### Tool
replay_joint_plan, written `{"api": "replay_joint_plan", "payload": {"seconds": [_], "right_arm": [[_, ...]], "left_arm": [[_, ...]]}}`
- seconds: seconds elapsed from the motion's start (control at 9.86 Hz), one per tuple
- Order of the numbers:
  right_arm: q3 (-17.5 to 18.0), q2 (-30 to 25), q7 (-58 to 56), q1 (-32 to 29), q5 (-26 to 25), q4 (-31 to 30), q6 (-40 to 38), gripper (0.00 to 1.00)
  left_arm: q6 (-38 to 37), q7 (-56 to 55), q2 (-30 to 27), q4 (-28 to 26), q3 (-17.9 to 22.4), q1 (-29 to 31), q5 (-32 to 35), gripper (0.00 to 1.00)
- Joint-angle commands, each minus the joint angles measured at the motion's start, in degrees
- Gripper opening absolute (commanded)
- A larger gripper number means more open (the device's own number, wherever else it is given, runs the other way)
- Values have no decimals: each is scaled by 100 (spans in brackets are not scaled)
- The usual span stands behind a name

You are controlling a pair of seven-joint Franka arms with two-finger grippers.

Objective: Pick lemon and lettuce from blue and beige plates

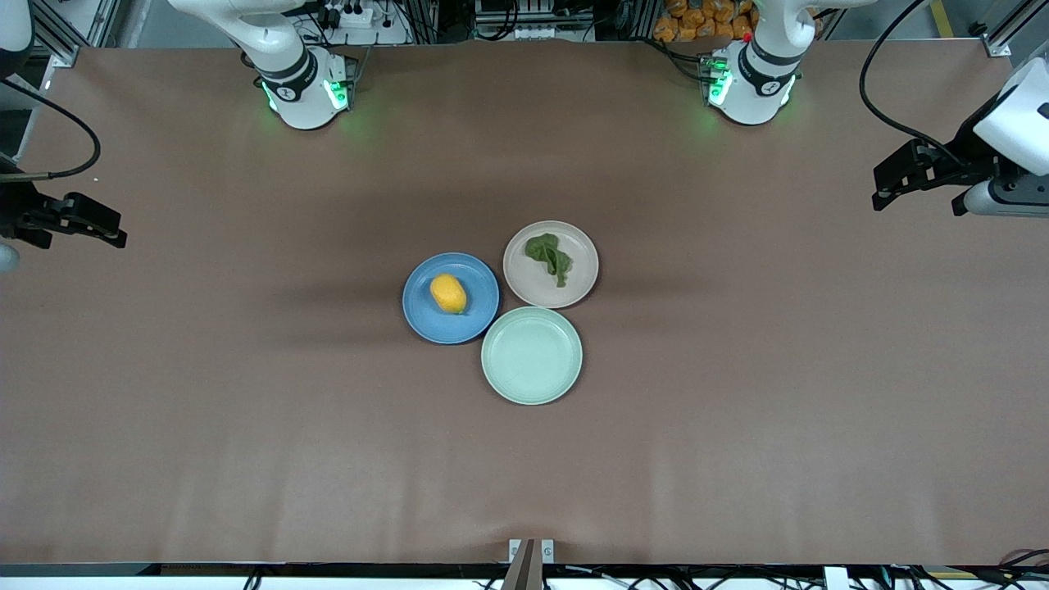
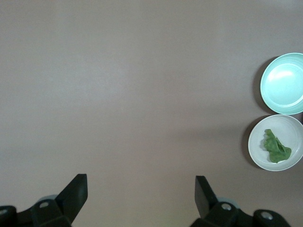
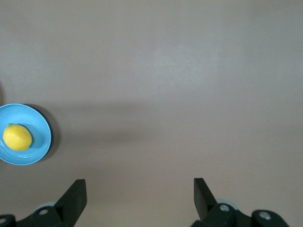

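Note:
The lemon (image 1: 448,292) lies on the blue plate (image 1: 426,321) at the middle of the table. The lettuce (image 1: 551,256) lies on the beige plate (image 1: 533,283), beside the blue one toward the left arm's end. My left gripper (image 1: 918,201) hangs open and empty over the bare table at the left arm's end, well apart from the plates. My right gripper (image 1: 82,239) hangs open and empty over the right arm's end. The left wrist view shows the open left gripper (image 2: 141,182), the lettuce (image 2: 276,147) and the beige plate (image 2: 255,149). The right wrist view shows the open right gripper (image 3: 139,185), the lemon (image 3: 17,137) and the blue plate (image 3: 40,142).
An empty mint-green plate (image 1: 532,355) touches both other plates and sits nearer to the front camera; it also appears in the left wrist view as the mint-green plate (image 2: 284,82). Brown table covering (image 1: 737,410) spreads wide around the three plates.

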Motion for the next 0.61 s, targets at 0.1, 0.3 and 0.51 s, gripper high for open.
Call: {"api": "replay_joint_plan", "payload": {"seconds": [0.1, 0.3, 0.51], "right_arm": [[44, 66, 21, -51, 15, 151, -85, 100], [44, 66, 21, -51, 15, 151, -85, 100], [44, 66, 21, -51, 15, 151, -85, 100]], "left_arm": [[-116, 82, -39, 50, -44, -1, 53, 100], [-116, 73, -39, 50, -35, -28, 62, 100], [-116, 21, -30, 41, -9, -63, 53, 100]]}}
